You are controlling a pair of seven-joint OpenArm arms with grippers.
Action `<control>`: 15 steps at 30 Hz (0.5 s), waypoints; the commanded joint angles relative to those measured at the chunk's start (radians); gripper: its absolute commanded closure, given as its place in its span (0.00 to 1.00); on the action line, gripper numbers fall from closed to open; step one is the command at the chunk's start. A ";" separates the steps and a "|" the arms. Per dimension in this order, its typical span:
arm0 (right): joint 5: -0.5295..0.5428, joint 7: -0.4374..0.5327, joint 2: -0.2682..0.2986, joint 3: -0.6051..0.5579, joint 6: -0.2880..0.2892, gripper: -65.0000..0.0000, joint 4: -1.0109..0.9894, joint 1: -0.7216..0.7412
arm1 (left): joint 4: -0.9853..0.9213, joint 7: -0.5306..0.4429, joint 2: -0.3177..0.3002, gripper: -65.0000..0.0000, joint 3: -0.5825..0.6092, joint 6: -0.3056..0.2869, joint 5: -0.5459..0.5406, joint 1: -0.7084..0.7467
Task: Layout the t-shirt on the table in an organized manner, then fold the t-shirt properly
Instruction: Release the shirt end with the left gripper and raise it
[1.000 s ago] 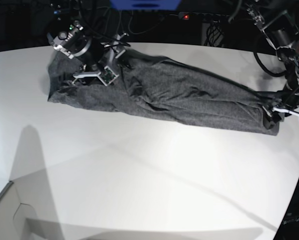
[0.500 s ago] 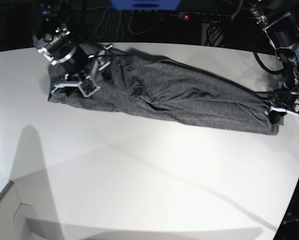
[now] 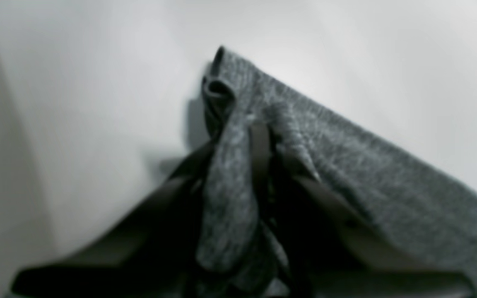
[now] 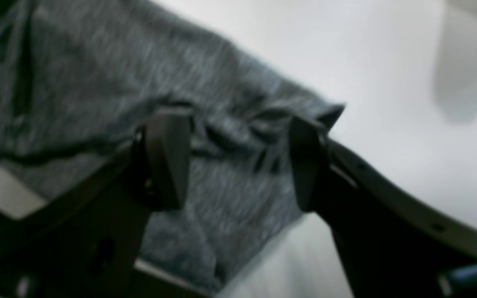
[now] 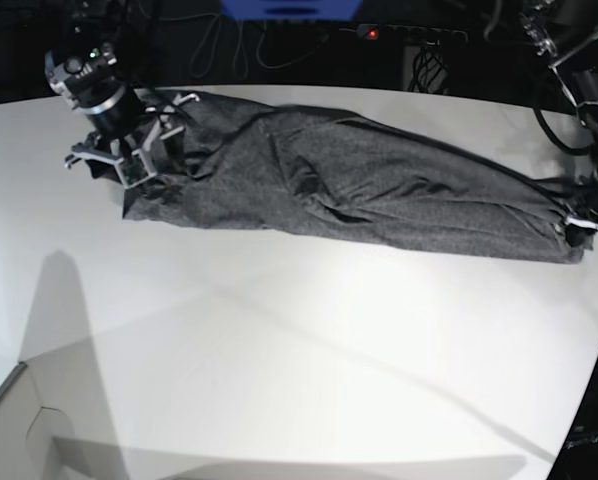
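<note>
**Shirt stretched between two arms, one end pinched, the other still free**

A broad white table (image 5: 279, 370) with a curved far edge fills the base view, dark clutter and cables behind it at twelve o'clock; across its far half lies the t-shirt (image 5: 359, 190), bunched into a long grey roll whose long axis runs from about ten o'clock down to three o'clock.

The left gripper (image 3: 259, 165) sits at the three o'clock end, near the table's edge; its wrist view, though blurred, shows the jaws drawn together on a fold of the cloth, a small curl of hem poking out just beyond the tips.

The right gripper (image 4: 238, 157) is at the ten o'clock end; its jaws stand apart, a crumpled corner of the shirt seen between the two pads, nothing clamped; whether the pads touch the fabric cannot be told from the blur.

The relation that matters, as I judge it: the shirt's length lies straight along the line joining the two grippers, so each arm is the nearer one for its own end; the cloth runs away from the right gripper toward three o'clock.

The layout step looks unfinished, since the shirt is rolled and creased, not spread; the right jaws would likely need to close on that corner before any spreading.
</note>
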 commanded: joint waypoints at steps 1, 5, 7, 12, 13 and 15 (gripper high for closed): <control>0.017 0.024 0.004 0.002 -0.004 0.41 0.018 0.004 | 0.023 -0.026 -0.028 1.00 -0.026 0.003 -0.012 -0.015; 0.017 0.024 0.003 -0.001 -0.004 0.41 0.006 -0.006 | 0.102 0.027 -0.041 1.00 -0.058 0.003 -0.012 -0.015; 0.017 0.024 0.003 -0.001 -0.004 0.41 0.004 -0.006 | 0.158 0.069 -0.039 1.00 -0.060 0.003 -0.012 -0.015; 0.018 0.024 0.003 -0.001 -0.004 0.41 0.004 -0.008 | 0.395 0.195 0.028 1.00 -0.123 0.003 -0.051 0.007; 0.018 0.024 0.003 -0.001 -0.004 0.41 0.004 -0.008 | 0.441 0.222 0.045 1.00 -0.137 0.003 -0.056 0.017; 0.018 0.024 0.003 -0.001 -0.004 0.41 0.004 -0.008 | 0.555 0.279 0.091 1.00 -0.149 0.003 -0.059 0.030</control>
